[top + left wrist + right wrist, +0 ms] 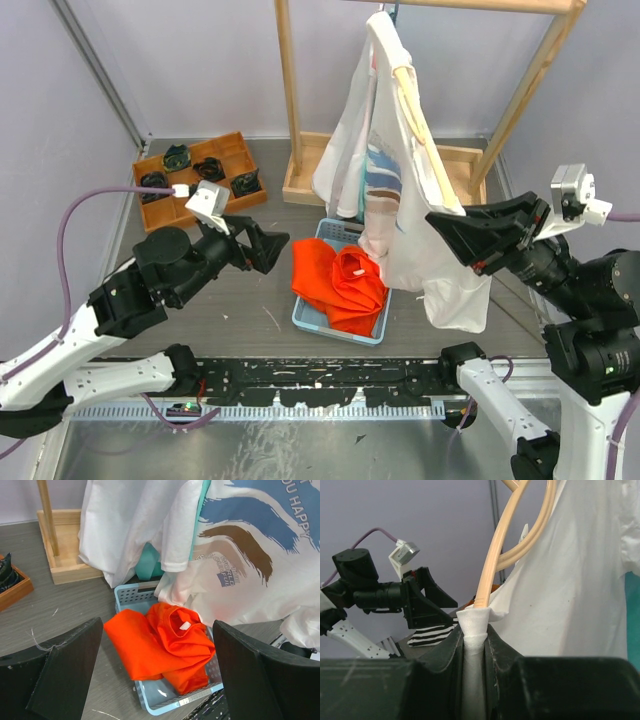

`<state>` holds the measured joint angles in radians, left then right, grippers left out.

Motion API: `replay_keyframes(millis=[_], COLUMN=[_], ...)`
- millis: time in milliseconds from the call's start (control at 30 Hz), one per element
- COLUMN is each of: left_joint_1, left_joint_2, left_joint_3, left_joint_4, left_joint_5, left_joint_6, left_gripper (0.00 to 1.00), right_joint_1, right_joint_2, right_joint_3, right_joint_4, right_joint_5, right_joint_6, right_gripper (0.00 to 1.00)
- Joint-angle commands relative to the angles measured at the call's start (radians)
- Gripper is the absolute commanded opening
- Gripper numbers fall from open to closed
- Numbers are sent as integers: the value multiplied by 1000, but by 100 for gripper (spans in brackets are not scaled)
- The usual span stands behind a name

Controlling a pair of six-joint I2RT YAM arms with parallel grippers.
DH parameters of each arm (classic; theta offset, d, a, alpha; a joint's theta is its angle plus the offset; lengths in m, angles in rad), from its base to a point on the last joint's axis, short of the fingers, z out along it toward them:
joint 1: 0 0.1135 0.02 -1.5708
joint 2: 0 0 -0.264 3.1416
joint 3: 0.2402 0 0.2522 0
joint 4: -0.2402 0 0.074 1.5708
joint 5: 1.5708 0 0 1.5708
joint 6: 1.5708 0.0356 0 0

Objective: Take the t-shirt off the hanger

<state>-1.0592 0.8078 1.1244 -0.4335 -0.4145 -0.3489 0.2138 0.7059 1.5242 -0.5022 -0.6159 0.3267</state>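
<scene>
The t-shirt [345, 150] hangs on the hanger [430, 150] under the rack [289, 100]; it looks soft and light. The right gripper [475, 640] pinches cloth over the hanger's end, probably a good hold. The left gripper [278, 250] is spread wide.

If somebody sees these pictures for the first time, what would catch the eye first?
The white t-shirt hangs on a beige hanger from the wooden rack in the middle, and the right claw is shut on a fold of its cloth at the hanger's lower end. Below it, a bright orange garment lies in a light blue basket, with the left claw open beside the basket.
</scene>
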Motion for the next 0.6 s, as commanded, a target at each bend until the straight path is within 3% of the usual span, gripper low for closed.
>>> replay_keyframes(millis=[0,200,567], left_joint_1=[-2,-3,-3], left_joint_2=[-26,-45,-76], left_joint_3=[29,23,7], left_joint_4=[-14,-30,-23], left_joint_5=[-18,-22,-31], left_joint_6=[2,-10,-16], left_gripper=[98,98,98], right_joint_1=[-8,-20,-29], right_joint_2=[-30,-37,-59], right_joint_3=[-1,-55,-154], right_joint_4=[60,77,117], right_joint_5=[-117,-205,-219], right_joint_6=[-21,7,24], right_gripper=[1,1,1])
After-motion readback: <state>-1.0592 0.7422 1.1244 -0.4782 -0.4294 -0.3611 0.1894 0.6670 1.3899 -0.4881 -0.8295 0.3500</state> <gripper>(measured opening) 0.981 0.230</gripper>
